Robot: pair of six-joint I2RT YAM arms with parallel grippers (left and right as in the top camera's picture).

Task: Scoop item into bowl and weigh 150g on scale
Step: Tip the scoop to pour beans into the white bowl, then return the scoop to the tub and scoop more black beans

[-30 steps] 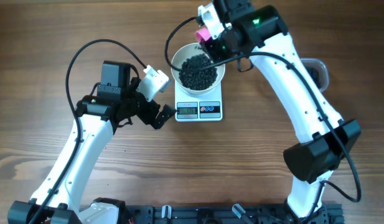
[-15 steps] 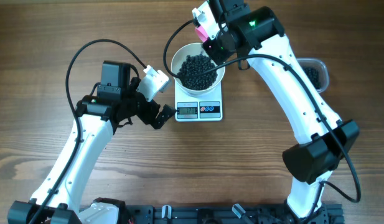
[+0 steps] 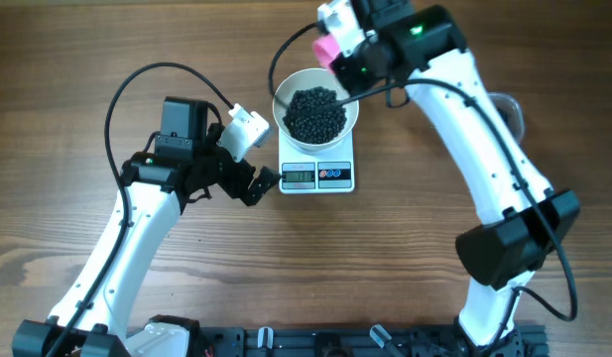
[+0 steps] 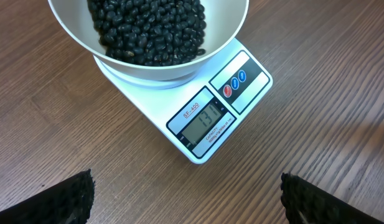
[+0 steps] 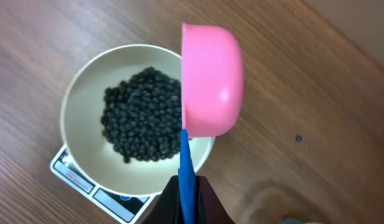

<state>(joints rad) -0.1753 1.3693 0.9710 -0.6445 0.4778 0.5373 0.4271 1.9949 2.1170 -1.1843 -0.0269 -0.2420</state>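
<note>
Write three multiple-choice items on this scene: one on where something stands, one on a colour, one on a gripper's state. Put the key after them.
1. Where does the bowl stand?
A) on the bare table
B) on the scale
C) on the left arm

2. The scoop has a cup of what colour?
A) pink
B) green
C) yellow

3. How is the left gripper?
A) shut on the bowl
B) shut on the scoop
C) open, holding nothing

Key: 1 B, the bowl's base sits on the scale's platform above the display. 2 A, the right wrist view shows a pink cup on a blue handle. 3 C, its fingertips stand wide apart with only table between them.
</note>
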